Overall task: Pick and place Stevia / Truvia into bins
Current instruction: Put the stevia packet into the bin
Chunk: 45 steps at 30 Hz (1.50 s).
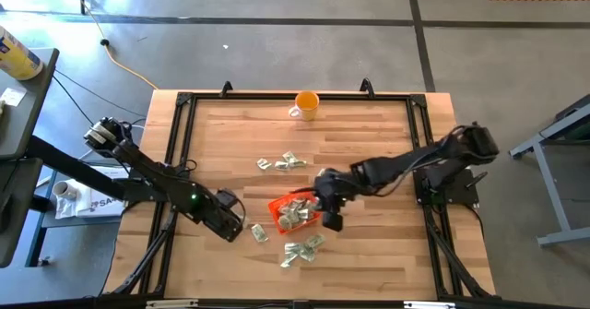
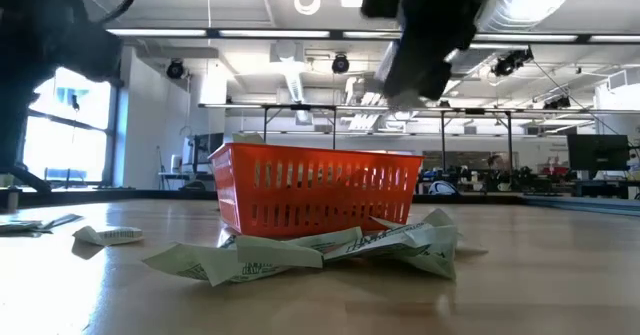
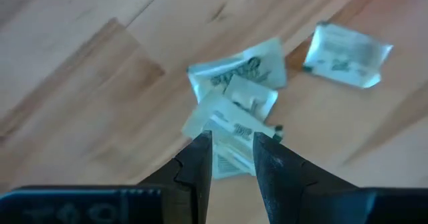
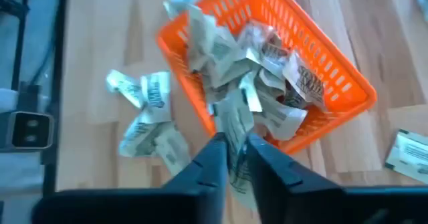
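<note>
The orange tray (image 1: 277, 205) (image 2: 310, 190) (image 4: 348, 83) sits near the table's middle and holds several pale green and white sachets (image 4: 267, 57). My right gripper (image 1: 324, 209) (image 4: 235, 147) hovers at the tray's right side, shut on one sachet. Loose sachets lie flat on the wood: a cluster beyond the tray (image 1: 281, 163), one before it (image 1: 302, 249) (image 2: 320, 250), and a small pile (image 1: 259, 232) (image 3: 237, 83) left of it. My left gripper (image 1: 241, 228) (image 3: 231, 140) is low over that pile and open, a finger on either side of its nearest sachet (image 3: 231, 154). I cannot tell whether it touches. My right gripper pinches one sachet (image 4: 234, 127) between its two fingers (image 4: 215, 158), coming from above and pointing down. The paper sticks out past the fingertips and hangs over the tray's rim, lifted clear of the table.
A round orange mug with a white handle (image 1: 306, 104) stands near the table's far edge. A black frame (image 1: 184, 101) runs round the table top. One more sachet (image 3: 348, 53) lies apart from the left pile. Bare wood spreads across the table's near left and far right.
</note>
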### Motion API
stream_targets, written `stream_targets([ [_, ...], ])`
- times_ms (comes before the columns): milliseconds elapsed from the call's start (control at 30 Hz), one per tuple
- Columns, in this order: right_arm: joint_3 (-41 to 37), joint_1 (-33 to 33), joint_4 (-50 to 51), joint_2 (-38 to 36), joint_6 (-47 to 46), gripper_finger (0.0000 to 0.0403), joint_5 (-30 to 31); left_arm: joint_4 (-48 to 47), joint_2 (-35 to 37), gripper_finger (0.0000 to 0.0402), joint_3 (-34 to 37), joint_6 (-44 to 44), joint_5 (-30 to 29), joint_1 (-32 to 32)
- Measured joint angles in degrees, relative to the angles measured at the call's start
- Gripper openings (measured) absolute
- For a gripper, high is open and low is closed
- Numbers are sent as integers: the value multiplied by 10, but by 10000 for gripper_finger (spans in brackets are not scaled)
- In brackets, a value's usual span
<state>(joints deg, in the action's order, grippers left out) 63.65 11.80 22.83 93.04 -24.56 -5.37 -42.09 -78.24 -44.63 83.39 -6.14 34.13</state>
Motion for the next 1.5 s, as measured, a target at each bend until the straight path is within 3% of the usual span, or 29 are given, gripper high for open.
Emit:
stream_targets([
  [233, 52, -36, 16, 55, -9, 172, -42, 23, 0, 145, 24, 77, 51, 0],
  [367, 56, -37, 24, 57, -7, 240, -20, 22, 0, 145, 24, 105, 38, 0],
  [500, 57, -37, 22, 55, -9, 277, -11, 17, -18, 145, 24, 110, 17, 0],
  [933, 57, -37, 22, 55, -14, 280, 14, 27, -90, 133, 22, 89, 14, 1],
  [1200, 57, -37, 23, 55, -15, 279, 36, 27, -92, 23, 22, 68, -18, -4],
  [1500, 57, -37, 45, 55, -16, 279, 36, -8, -49, 35, -3, 68, -24, -5],
])
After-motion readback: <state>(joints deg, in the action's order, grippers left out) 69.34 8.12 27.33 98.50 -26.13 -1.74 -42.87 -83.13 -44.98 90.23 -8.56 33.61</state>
